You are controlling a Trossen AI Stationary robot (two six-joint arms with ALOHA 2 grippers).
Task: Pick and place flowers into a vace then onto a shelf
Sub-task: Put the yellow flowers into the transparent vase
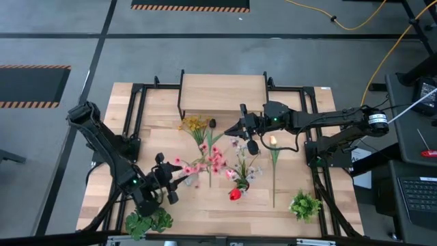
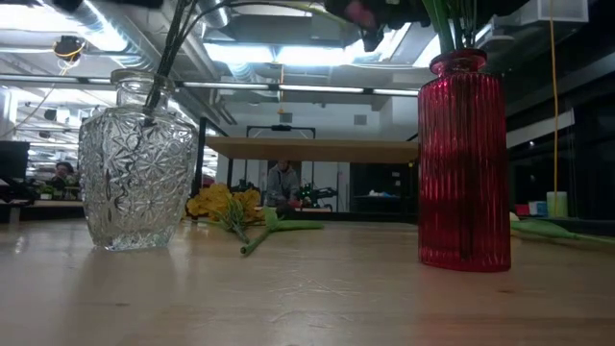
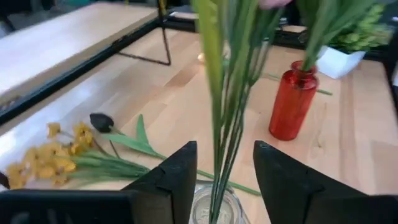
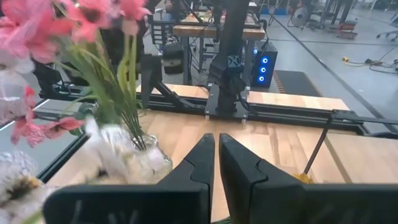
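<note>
A clear cut-glass vase (image 2: pixel 135 173) stands near the table's left front and holds pink flowers (image 1: pixel 208 162) on green stems (image 3: pixel 227 124). My left gripper (image 3: pixel 225 149) is open, one finger on each side of those stems just above the vase mouth (image 3: pixel 214 208), touching nothing. A red vase (image 2: pixel 464 163) to the right holds pale flowers (image 1: pixel 242 162). Yellow flowers (image 1: pixel 194 124) and a dark-blossomed one (image 1: pixel 212 123) lie flat on the table before the shelf (image 1: pixel 222 92). My right gripper (image 1: pixel 232 130) hovers shut and empty near them.
One long-stemmed flower with a pale blossom (image 1: pixel 273 140) lies right of the red vase. Two bushy green plants stand at the front left (image 1: pixel 148 222) and front right (image 1: pixel 305 205). Black frame rails run along both table sides. A person sits in the room beyond.
</note>
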